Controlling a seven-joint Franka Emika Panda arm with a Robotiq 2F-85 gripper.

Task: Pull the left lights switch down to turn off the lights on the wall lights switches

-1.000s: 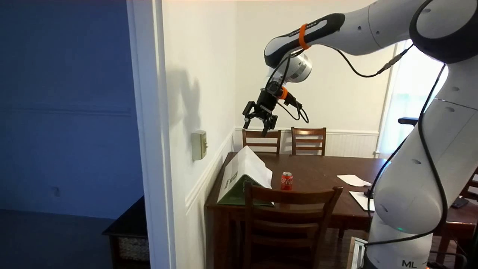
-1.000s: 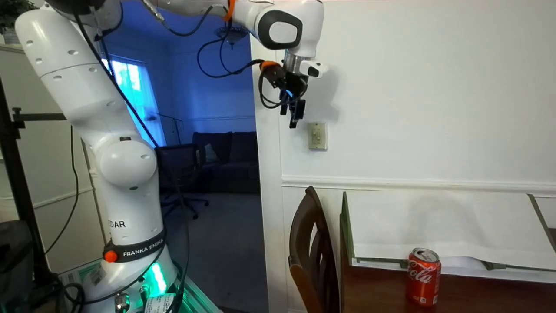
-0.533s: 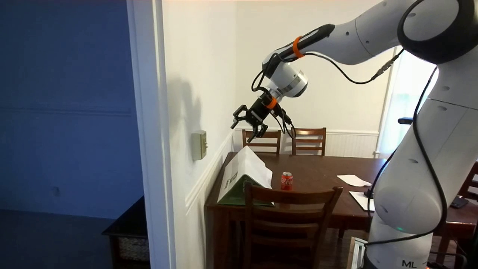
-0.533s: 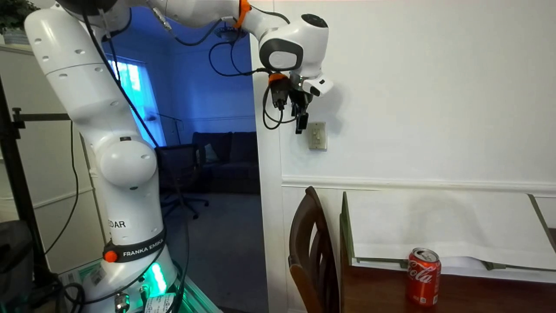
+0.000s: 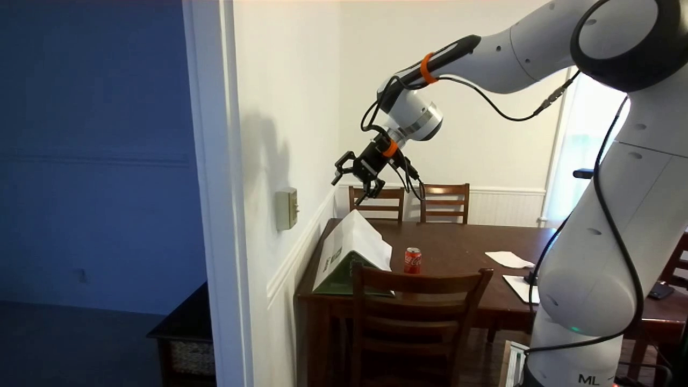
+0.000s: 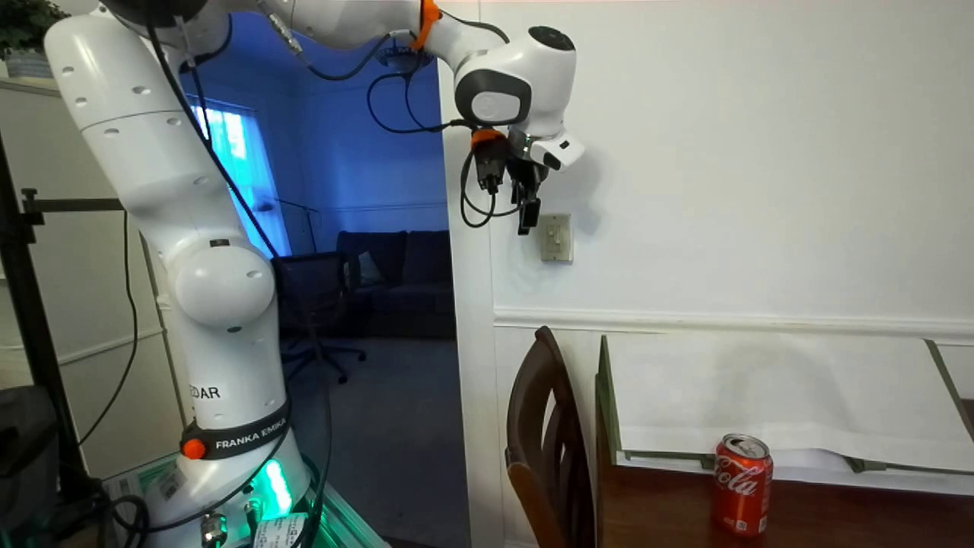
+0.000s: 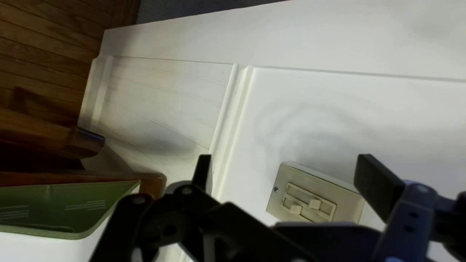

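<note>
The pale grey-beige rectangular switch plate [image 5: 287,208] sits upright on the white wall [image 6: 723,190], its small beige left lever [image 7: 314,203], as I face it, higher than the right lever [image 7: 295,209]. Near that plate, but apart from it, hangs the black two-fingered tool [image 5: 346,193], its fingers [image 7: 376,185] spread wide, angled down towards it. Well below the plate, a red metal cola can [image 6: 742,487] stands upright on the dark brown wooden worktop [image 5: 451,242].
</note>
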